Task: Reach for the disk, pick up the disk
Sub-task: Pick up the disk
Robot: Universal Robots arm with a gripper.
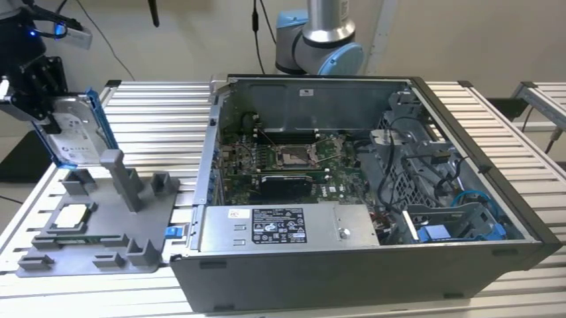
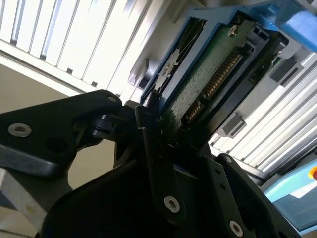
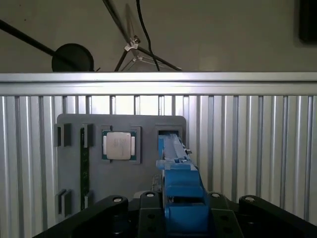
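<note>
With my gripper [image 1: 46,112] jaws clamped on the upright disk [image 1: 78,129], just above the grey tray [image 1: 97,228] near the desk [image 1: 159,112] edge at the exterior view's left, I'd lift straight up, disk vertical, so its blue bracket [image 1: 105,122] clears the tray's posts.

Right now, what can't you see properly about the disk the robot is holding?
- Exterior view: the gripper covers one edge of the disk; its label print is too small.
- First wrist view: the disk is edge-on, so I cannot tell whether its lower end touches the grey tray.
- Second wrist view: black gripper parts hide the disk's near end; the picture edge cuts off the far end.
</note>
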